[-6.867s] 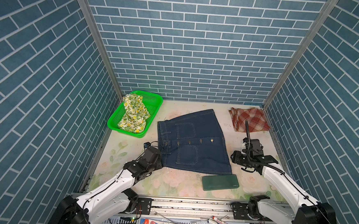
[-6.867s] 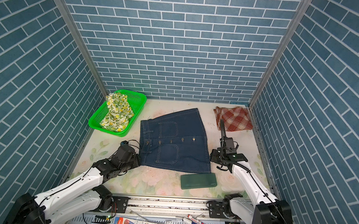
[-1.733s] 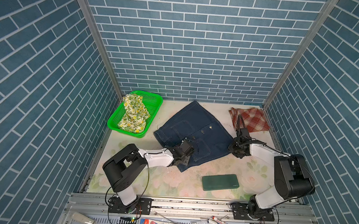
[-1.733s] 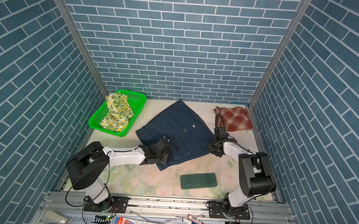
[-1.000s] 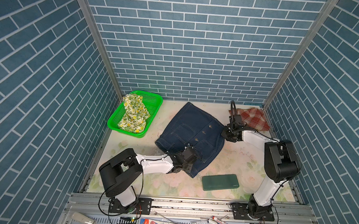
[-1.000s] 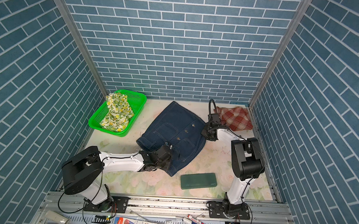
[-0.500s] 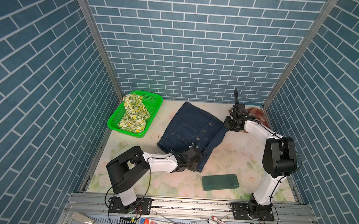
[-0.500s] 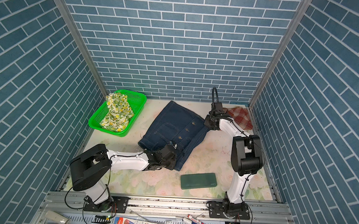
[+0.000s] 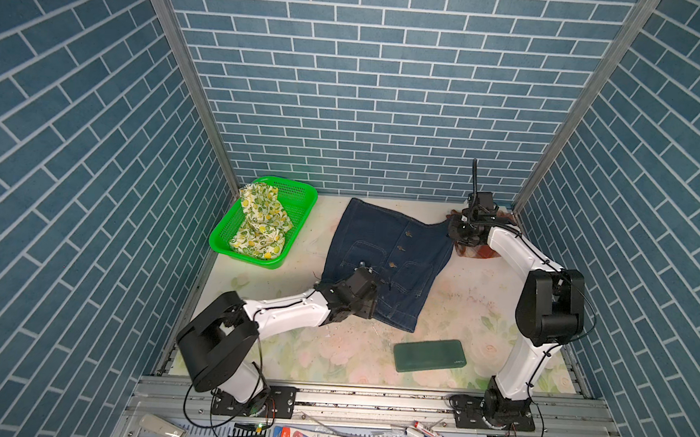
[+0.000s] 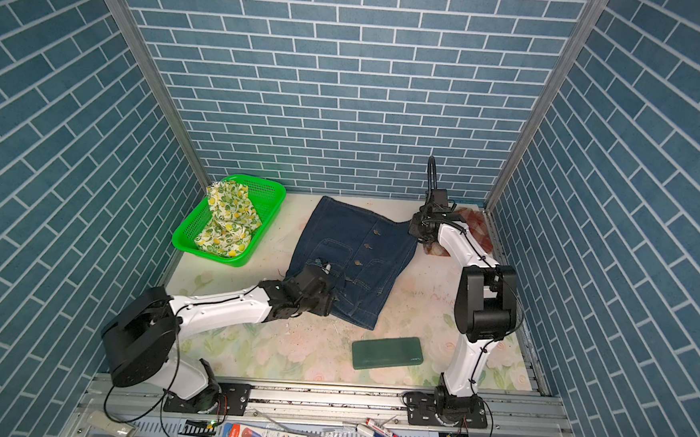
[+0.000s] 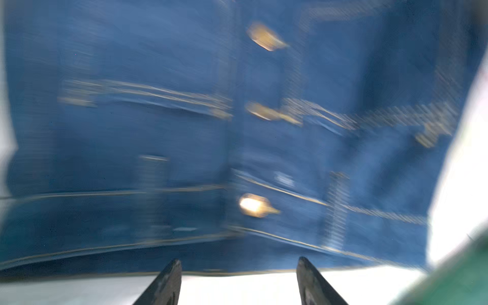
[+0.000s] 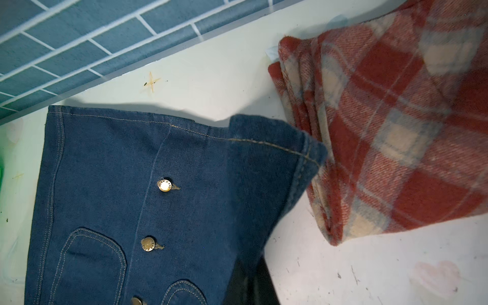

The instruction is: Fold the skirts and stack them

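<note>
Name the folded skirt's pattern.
Folded skirt: rust-red and cream plaid, clearest in the right wrist view.

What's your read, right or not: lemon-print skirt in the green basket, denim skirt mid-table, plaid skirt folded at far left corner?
Wrong corner: the plaid skirt lies folded at the far right corner, as both top views show. The lemon-print skirt is in the green basket and the denim skirt is mid-table.

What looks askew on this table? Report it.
The denim skirt lies crooked and unfolded, one corner pinched up by the right gripper beside the folded plaid skirt. The lemon-print skirt sits crumpled in the green basket.
</note>
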